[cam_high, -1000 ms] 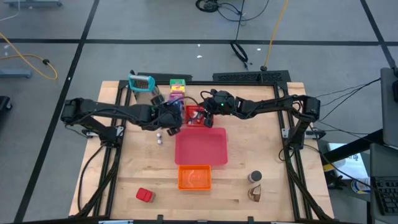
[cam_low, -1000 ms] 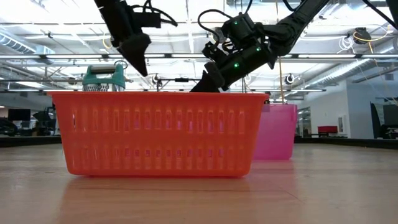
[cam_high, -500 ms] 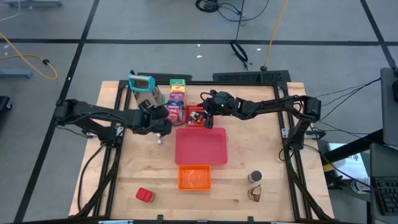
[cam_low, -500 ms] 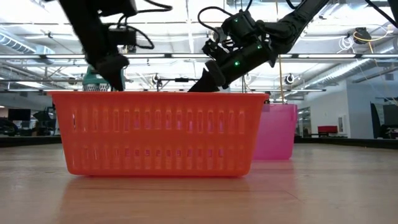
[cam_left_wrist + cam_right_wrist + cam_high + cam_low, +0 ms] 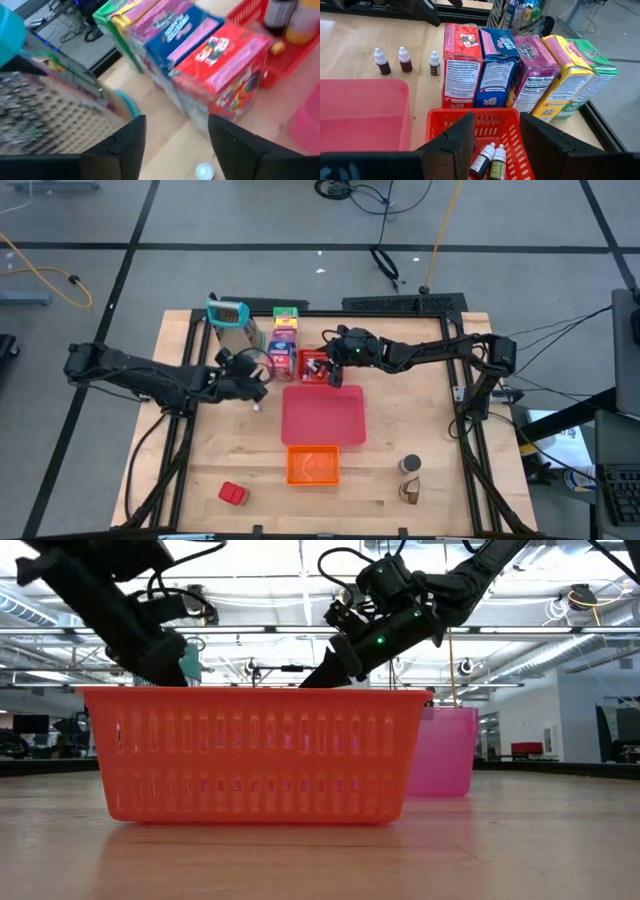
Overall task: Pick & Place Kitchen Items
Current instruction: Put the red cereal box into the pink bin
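Note:
A row of food boxes [image 5: 285, 338] stands at the far side; the right wrist view shows them red [image 5: 461, 65], blue, purple, yellow and green. My right gripper [image 5: 495, 145] hangs open over a small red basket [image 5: 485, 125] holding little bottles [image 5: 490, 160]. My left gripper [image 5: 177, 150] is open over bare wood between the grater [image 5: 45, 115] and the red box [image 5: 225, 65]. It touches nothing. Three dropper bottles [image 5: 404, 59] stand on the table next to the boxes.
A pink tray [image 5: 322, 417] lies mid-table, with an orange basket [image 5: 312, 465] nearer the front edge. A red block [image 5: 232, 493], a dark jar [image 5: 410, 465] and a brown piece [image 5: 410, 492] sit near the front. The metal grater [image 5: 232, 325] stands at the far left.
My left arm has drawn back from the small red basket toward the table's left and sunk lower. Its gripper now sits left of the food boxes, near the grater. My right gripper has stayed over the small red basket.

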